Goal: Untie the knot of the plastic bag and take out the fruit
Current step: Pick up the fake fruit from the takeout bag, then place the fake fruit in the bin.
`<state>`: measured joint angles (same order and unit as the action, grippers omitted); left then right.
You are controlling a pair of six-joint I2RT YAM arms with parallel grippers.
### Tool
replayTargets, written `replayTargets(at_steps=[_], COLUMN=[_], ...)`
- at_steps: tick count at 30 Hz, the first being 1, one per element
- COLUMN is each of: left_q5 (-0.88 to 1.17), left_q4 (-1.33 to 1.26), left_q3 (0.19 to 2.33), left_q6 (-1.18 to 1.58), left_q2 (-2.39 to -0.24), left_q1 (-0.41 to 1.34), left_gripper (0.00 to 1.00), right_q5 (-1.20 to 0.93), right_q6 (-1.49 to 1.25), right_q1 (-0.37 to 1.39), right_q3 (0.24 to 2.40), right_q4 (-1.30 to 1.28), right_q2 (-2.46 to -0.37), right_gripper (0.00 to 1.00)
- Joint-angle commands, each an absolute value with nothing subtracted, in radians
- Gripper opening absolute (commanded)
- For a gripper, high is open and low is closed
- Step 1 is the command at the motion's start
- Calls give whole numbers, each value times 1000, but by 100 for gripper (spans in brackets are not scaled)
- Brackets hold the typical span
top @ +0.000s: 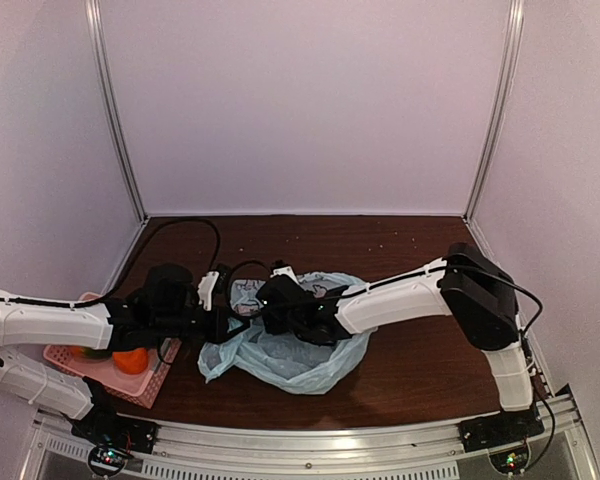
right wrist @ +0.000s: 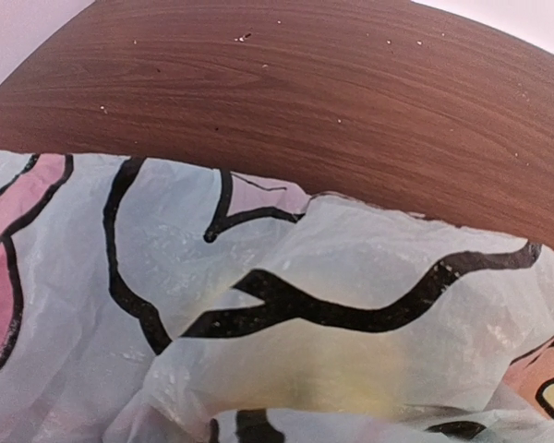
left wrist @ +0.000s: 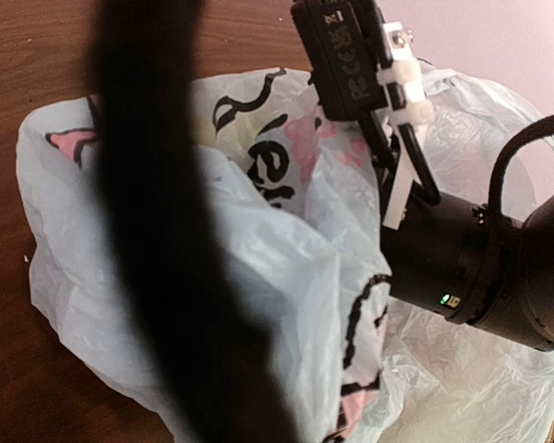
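Looking down on a dark wood-grain table (top: 410, 360), dotted with pale specks (right wrist: 245, 37) toward the far side. Over at the near left corner, picking out a pink perforated basket (top: 152, 385). Beyond, plain white walls (top: 310, 100), metal posts (top: 117, 110) at the corners, a metal rail (top: 310, 440) along the near edge.

The pale blue plastic bag (top: 280, 362) carries black and pink cartoon prints; the woodgrain table (top: 420, 362) is dark brown.
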<state>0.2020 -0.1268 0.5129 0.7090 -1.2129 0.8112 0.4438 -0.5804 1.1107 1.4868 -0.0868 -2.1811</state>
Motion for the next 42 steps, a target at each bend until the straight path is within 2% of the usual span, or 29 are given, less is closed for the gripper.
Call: replayTargets(at_steps=[1, 4, 11, 16, 25, 36, 37, 38, 42], left_q5=[204, 200, 172, 107, 105, 47, 44, 45, 31], left_q4=[-147, -144, -130, -109, -196, -164, -159, -155, -118], left_q3=[529, 529, 540, 582, 640, 699, 700, 702, 707], left_q6=[717, 721, 729, 744, 775, 766, 764, 762, 764], left_q2=[-1214, -1212, -1217, -1244, -1352, -1426, -1429, -1433, -1422], left_q1=[811, 811, 811, 811, 811, 807, 807, 807, 807], left_gripper=[0, 0, 0, 0, 0, 0, 2, 10, 49], right_q5=[471, 475, 415, 345, 224, 151, 146, 143, 145], right_q6=[-565, -560, -509, -421, -362, -337, -338, -337, -338], right_q1=[1100, 1101, 1101, 1127, 1149, 1181, 1182, 1182, 1183], right_q3=[1503, 1488, 1410, 1288, 1037, 925, 924, 926, 931], right_q4=[-72, -55, 53, 145, 157, 102, 97, 90, 77], right_q2=[-2190, -2176, -2103, -1956, -1683, -1454, -1444, -1435, -1409], right_gripper=[67, 61, 61, 60, 60, 59, 59, 59, 60])
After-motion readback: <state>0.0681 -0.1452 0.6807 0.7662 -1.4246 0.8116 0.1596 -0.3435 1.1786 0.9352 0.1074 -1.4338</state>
